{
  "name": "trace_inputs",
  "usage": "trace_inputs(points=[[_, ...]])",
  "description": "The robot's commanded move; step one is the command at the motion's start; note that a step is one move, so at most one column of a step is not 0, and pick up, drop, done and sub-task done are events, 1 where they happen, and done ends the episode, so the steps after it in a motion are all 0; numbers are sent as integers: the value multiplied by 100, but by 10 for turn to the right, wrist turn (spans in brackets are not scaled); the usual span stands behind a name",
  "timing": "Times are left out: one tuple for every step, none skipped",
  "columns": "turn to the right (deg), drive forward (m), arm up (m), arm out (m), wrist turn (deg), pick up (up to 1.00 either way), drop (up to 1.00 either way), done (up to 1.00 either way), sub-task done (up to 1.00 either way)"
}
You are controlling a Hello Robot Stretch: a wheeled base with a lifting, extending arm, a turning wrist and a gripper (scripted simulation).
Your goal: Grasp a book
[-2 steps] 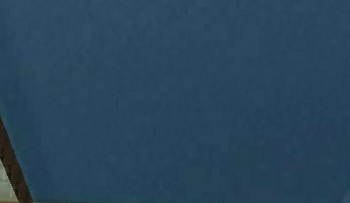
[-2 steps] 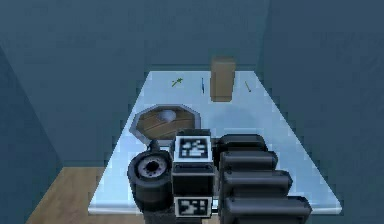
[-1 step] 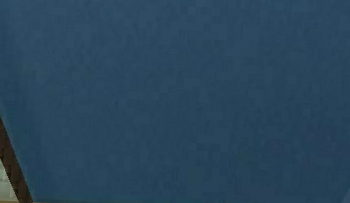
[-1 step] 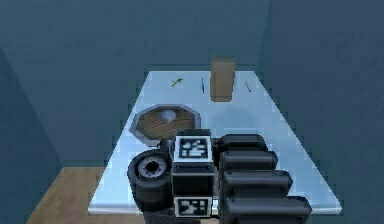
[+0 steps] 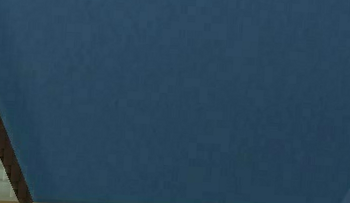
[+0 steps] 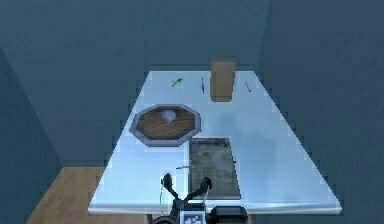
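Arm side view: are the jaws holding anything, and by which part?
Cannot tell. The jaws stand at the near edge of the table, and a flat book lies on it right by them, so no hold can be read.

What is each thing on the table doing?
Flat book: lying flat on the table.
Brown block: standing upright, far end.
Octagonal tray: lying flat, white lump inside.
Gripper: by the near edge; cannot tell whether it holds anything.
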Motion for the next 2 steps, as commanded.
trace_inputs(points=[[0, 0, 0, 0, 0, 100, 0, 0, 0], [0, 0, 10, 0, 0, 0, 0, 0, 0]])
